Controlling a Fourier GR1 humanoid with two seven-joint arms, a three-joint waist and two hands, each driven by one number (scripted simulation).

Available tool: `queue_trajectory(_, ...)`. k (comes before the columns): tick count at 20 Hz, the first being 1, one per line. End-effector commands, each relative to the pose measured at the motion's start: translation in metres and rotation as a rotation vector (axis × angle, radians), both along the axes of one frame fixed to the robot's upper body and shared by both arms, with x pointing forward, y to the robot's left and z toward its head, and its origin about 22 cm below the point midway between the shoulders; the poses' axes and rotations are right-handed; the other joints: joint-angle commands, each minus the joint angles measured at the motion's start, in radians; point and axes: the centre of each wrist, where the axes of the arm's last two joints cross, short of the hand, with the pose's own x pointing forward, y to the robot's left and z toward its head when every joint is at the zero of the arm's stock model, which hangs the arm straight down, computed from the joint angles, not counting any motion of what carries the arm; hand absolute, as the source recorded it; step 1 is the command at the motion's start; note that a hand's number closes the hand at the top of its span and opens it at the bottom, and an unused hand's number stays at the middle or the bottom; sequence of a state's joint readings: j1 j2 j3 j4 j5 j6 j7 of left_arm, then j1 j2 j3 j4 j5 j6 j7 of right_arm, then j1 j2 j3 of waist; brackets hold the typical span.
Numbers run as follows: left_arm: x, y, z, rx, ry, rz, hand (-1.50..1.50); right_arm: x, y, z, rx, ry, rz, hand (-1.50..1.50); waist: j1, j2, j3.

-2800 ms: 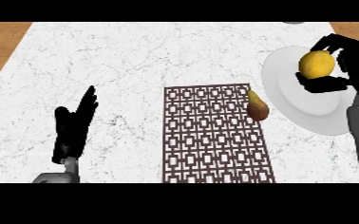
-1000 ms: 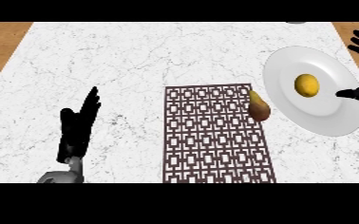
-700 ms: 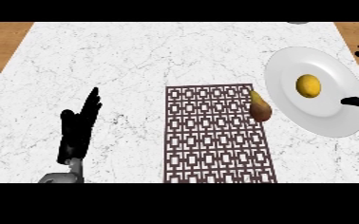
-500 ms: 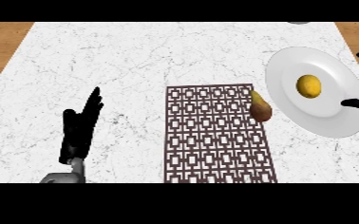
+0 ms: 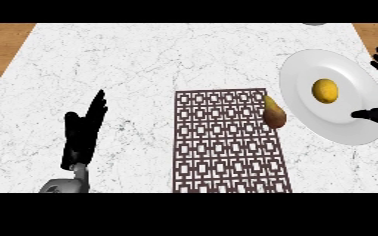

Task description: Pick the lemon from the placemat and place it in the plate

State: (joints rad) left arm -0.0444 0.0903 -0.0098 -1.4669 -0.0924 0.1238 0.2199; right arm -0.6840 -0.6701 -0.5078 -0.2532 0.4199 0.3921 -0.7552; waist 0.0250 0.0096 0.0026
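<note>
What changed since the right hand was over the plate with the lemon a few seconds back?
The right hand let go of the lemon, which now lies alone on the plate, and drew back toward the view's right edge, where only fingertips show. The pear at the placemat's right edge, the placemat itself and the open left hand resting at lower left stayed put.

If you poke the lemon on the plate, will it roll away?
Probably a little. The lemon looks round and smooth, so a poke would likely set it rolling. It lies loose near the middle of the plate, whose rim might stop it.
</note>
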Motion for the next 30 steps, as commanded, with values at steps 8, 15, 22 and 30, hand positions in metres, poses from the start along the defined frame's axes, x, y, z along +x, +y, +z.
queue_trajectory(8, 0.002, 0.024, 0.003, 0.024, -0.006, -0.006, 0.00, -0.016, -0.007, -0.015, -0.057, 0.001, -0.013, -1.50, 0.007, 0.003, 0.001)
queue_trajectory(15, 0.001, 0.017, 0.004, 0.006, -0.011, -0.001, 0.00, -0.026, -0.024, -0.006, -0.062, -0.016, -0.061, -1.50, 0.008, 0.004, 0.001)
queue_trajectory(22, -0.002, -0.007, -0.003, 0.011, -0.012, -0.011, 0.00, -0.043, -0.039, -0.008, -0.101, -0.015, -0.133, -1.50, 0.021, 0.010, 0.004)
queue_trajectory(30, 0.001, -0.015, -0.006, 0.011, -0.012, -0.027, 0.00, -0.060, -0.054, -0.007, -0.058, -0.048, -0.193, -1.50, 0.021, 0.015, 0.005)
